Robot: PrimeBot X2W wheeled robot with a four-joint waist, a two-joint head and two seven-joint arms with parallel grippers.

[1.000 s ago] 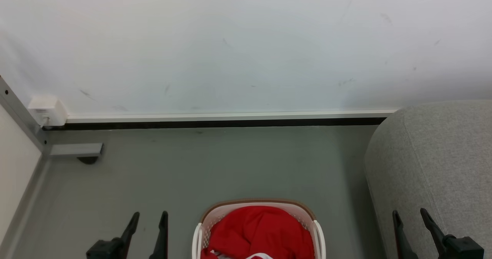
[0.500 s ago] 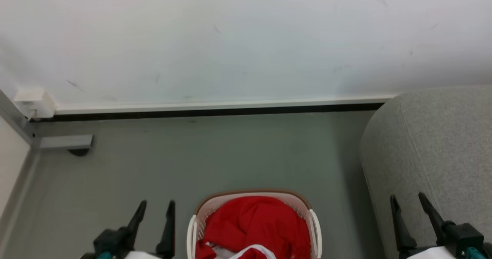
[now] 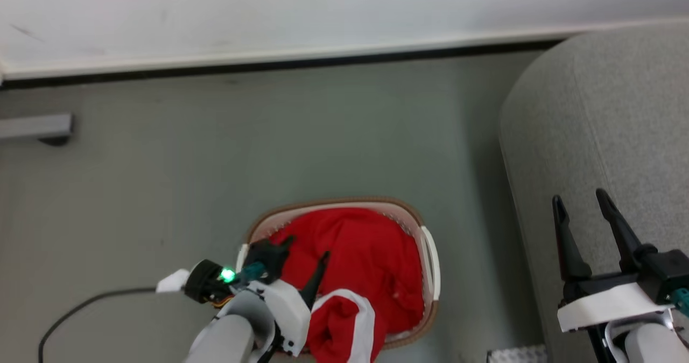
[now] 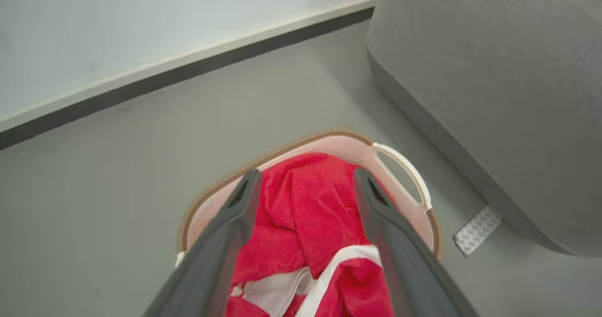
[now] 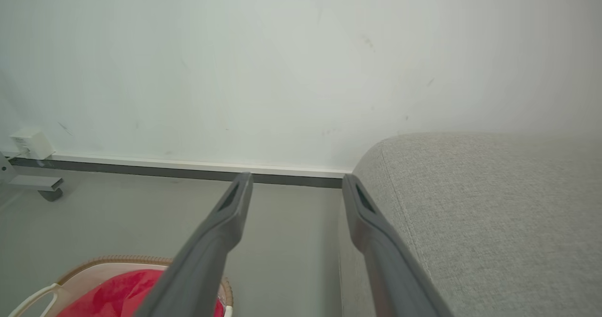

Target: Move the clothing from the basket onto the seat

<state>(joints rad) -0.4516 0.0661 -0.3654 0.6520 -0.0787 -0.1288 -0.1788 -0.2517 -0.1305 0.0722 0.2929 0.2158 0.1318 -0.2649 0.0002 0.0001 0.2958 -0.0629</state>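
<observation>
Hovering wide over the basket (image 3: 344, 200), the left claw (image 3: 308, 246) has the red jersey (image 3: 366, 244) directly beneath (right claw (image 3: 578, 197): wide, farther).

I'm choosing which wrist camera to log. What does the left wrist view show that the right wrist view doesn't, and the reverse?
Left wrist, not right: the open left gripper above the red sports jersey, its white trim bands, and a patterned pale strip on the floor by the large light grey fabric seat. Right wrist, not left: the open right gripper, a small white wall box and a grey wheeled metal leg. Both: the jersey in the white perforated plastic basket with a brown rim, the seat, the wall and the floor.
</observation>
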